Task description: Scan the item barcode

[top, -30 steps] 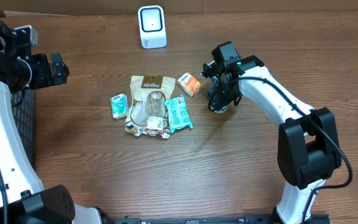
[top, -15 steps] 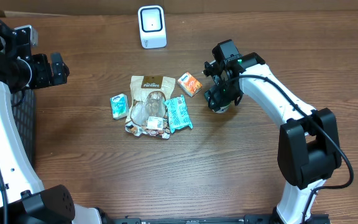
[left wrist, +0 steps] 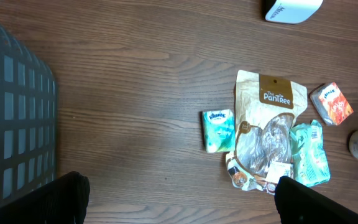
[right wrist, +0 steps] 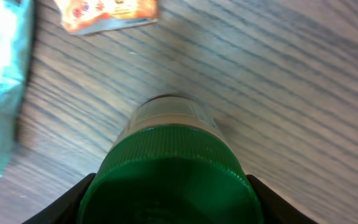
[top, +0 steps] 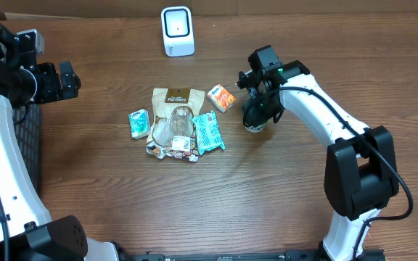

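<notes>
Right gripper (right wrist: 169, 196) — jaws closed against both sides of the green-capped bottle (right wrist: 169, 158), no gap visible at the cap. Bottle upright on the table (top: 267, 210), right of the PanTree pouch (top: 174, 109), past the orange packet (top: 221, 97). Left gripper (top: 67, 80) — jaws wide, empty, well left of the pouch. Barcode scanner (top: 177, 30) stands behind the pouch.

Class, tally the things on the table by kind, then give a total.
white scanner: 1
PanTree pouch: 1
Kleenex pack: 1
teal packet: 1
orange pack: 1
green-lidded jar: 1
grey basket: 1
Total: 7, not counting the small unclear bits at the pouch's lower edge.
</notes>
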You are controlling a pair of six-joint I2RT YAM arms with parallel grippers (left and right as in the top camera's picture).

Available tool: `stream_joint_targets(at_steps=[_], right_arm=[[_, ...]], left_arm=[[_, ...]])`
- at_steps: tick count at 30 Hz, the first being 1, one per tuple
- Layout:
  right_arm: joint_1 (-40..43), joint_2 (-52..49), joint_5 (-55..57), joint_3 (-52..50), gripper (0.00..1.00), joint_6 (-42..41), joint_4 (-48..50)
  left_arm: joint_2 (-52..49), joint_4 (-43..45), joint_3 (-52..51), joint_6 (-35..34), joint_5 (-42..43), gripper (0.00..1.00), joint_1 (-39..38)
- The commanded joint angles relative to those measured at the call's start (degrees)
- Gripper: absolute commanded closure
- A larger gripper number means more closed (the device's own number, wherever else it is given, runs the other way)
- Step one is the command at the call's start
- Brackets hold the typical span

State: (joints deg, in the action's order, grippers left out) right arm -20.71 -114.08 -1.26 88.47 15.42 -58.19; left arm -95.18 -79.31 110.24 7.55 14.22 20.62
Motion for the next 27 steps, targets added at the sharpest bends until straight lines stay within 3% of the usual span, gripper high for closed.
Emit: stream_joint_targets(at_steps=[1,10,22,27], right_arm=[[0.2,2.8,-8.3,4.7,0.58,-2.4,-1.0],[0.2,9.3,-28.7,13.1,0.6,-9.2,-6.9],[4.4,14.3,-66.0,15.2,0.62,-25.6,-4.0],[5.7,14.3,-66.9,15.2,0.62,-25.9,-3.2]], left_arm=[[-0.2,0.0,0.5,1.0,0.4,0.01,-0.4],[-0.2,0.0,0.5,1.0,0.4,0.01,-0.4],[-0.2,0.0,0.5,1.0,0.4,0.01,-0.4],[-0.2,0.0,0.5,1.0,0.4,0.01,-0.4]])
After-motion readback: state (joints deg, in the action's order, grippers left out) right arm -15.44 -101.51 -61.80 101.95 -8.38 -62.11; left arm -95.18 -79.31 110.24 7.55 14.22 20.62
